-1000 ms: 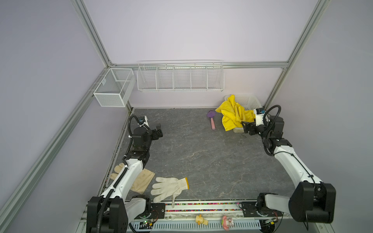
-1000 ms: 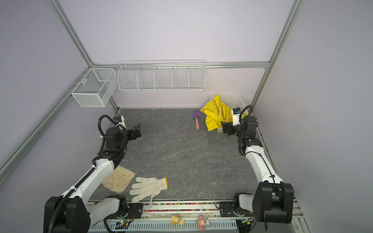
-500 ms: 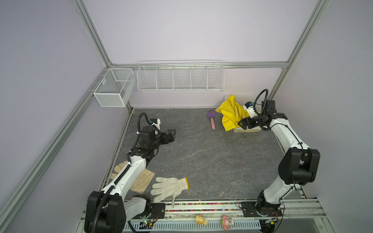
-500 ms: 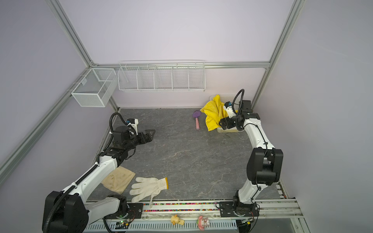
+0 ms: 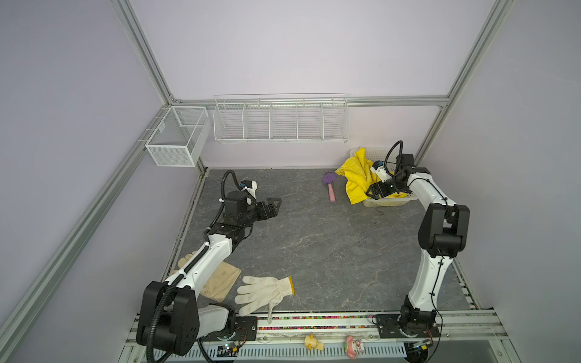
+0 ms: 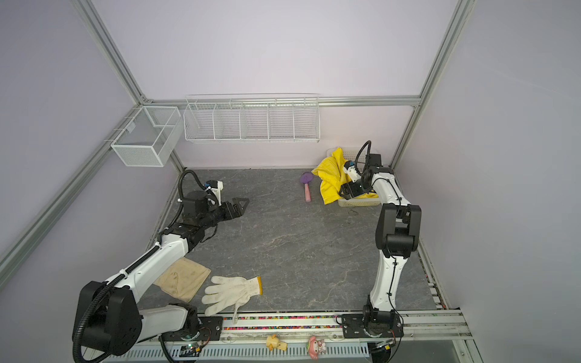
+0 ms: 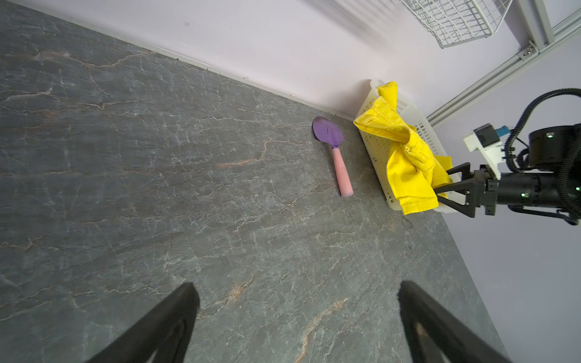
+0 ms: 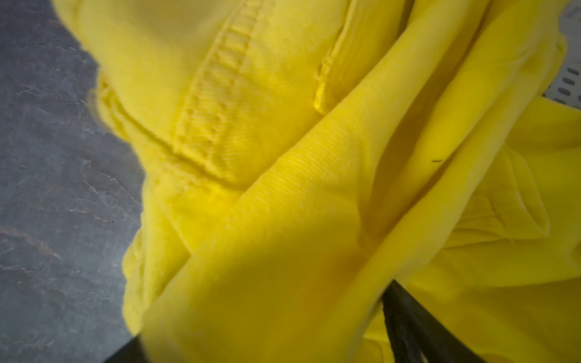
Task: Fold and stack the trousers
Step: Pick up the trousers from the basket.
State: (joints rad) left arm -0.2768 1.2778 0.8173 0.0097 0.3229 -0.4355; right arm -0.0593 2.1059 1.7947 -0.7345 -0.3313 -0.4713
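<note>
In the far corner on the right arm's side, the trousers (image 5: 356,177) lie bunched in the white basket (image 5: 391,202), with one yellow fold spilling over its wall toward the table (image 5: 314,245). Compare the frames of a second ago: the right arm, then held higher, has come down to the basket. The right gripper (image 5: 373,191) now meets the cloth from the basket side with its jaws spread wide. In the left wrist view you see its black fingers (image 7: 470,188) bracketing the hanging edge of the fabric, not closed on it (the right wrist view, filled with yellow seams, shows closeness but cannot settle contact). The left gripper (image 5: 275,206) has meanwhile advanced from the table's edge toward the middle. Its jaws are likewise at full spread and empty, and it is well apart from the trousers. The purple scoop (image 5: 329,187) near the basket, the knitted glove (image 5: 265,292) and the cream glove (image 5: 221,278) lie where they lay. Read this as the end of the approach: nothing is folded, and the garment has yet to leave the basket. Your next concern is probably a pinch deep enough to drag the cloth out without tipping the light basket.
</note>
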